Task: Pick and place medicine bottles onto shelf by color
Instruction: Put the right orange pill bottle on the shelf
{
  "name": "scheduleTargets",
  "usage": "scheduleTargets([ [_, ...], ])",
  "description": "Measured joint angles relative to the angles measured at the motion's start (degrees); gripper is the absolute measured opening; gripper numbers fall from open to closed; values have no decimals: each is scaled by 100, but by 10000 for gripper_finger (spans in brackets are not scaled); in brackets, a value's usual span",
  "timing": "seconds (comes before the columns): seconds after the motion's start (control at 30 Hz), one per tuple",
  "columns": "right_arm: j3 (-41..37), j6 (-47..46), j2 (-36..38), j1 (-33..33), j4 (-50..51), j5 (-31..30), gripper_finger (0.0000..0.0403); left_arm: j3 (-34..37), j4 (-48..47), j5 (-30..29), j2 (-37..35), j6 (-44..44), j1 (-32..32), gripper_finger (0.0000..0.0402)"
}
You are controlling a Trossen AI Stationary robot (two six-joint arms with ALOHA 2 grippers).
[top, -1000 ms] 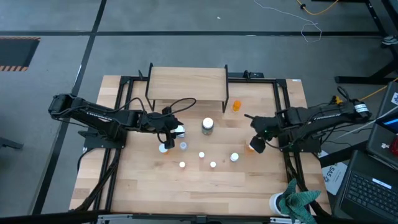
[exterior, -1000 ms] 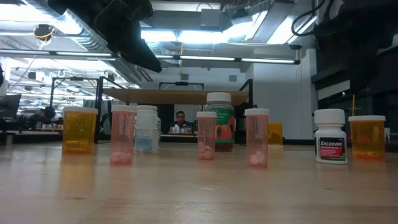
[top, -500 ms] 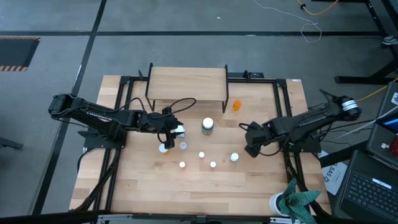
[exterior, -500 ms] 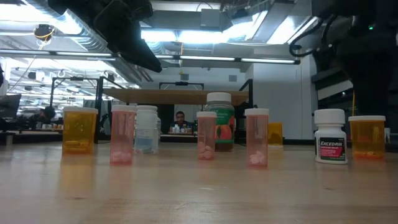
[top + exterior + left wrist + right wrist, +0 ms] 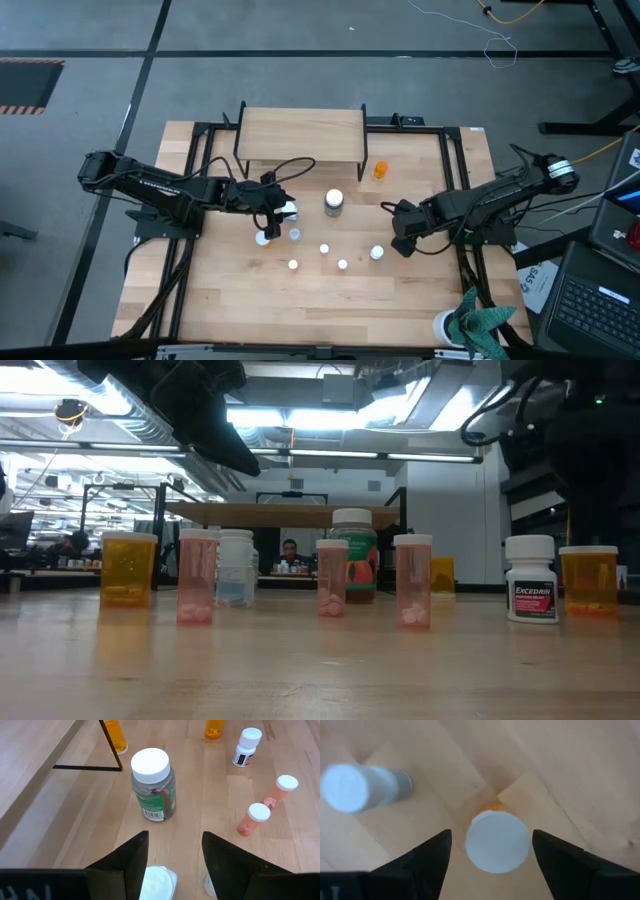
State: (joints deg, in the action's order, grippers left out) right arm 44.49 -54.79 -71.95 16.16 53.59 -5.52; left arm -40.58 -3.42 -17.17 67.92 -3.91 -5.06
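My right gripper [image 5: 403, 240] [image 5: 491, 834] is open and points down over an orange bottle with a white cap [image 5: 496, 841]. Its fingers stand on either side of the cap. This bottle stands at the right in the low view [image 5: 590, 578]. My left gripper [image 5: 278, 210] [image 5: 175, 837] is open, with a white cap [image 5: 158, 882] low between its fingers. The dark green bottle [image 5: 152, 785] [image 5: 334, 202] stands upright ahead of it. The wooden shelf [image 5: 300, 135] stands on black wire legs at the far side, with nothing on top of it.
A white labelled bottle [image 5: 377, 253] [image 5: 350, 787] stands close to my right gripper. Pink bottles [image 5: 324, 248] [image 5: 343, 264] [image 5: 293, 264] stand mid-table. An orange bottle [image 5: 380, 170] stands by the shelf's right leg. A white cup with teal cloth [image 5: 470, 325] sits at the near right corner.
My right gripper has gone toward the table's near edge and a little left, and has come down over the orange bottle, which now sits between its open fingers. The bottles have not moved.
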Motion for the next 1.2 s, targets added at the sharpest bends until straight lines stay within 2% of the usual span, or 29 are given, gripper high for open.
scheduleTargets([
  [0.4,0,-46,-481,59,-24,-20,280,0,0,0,0,1,0,181],
  [0.5,-2,-41,-500,59,-25,-2,265,0,0,1,0,1,0,181],
  [0.67,-2,-41,-493,59,-21,0,213,0,0,2,0,1,0,181],
  [0.8,60,72,-493,57,32,20,209,0,0,-26,0,3,0,181],
  [0.93,538,479,-493,43,126,18,209,0,1,-29,0,5,7,181],
  [1.07,1420,1032,-493,-90,647,-30,209,0,0,-30,0,6,7,181],
  [1.2,2495,1708,-491,-360,1016,-665,209,0,0,-31,0,6,7,181],
])
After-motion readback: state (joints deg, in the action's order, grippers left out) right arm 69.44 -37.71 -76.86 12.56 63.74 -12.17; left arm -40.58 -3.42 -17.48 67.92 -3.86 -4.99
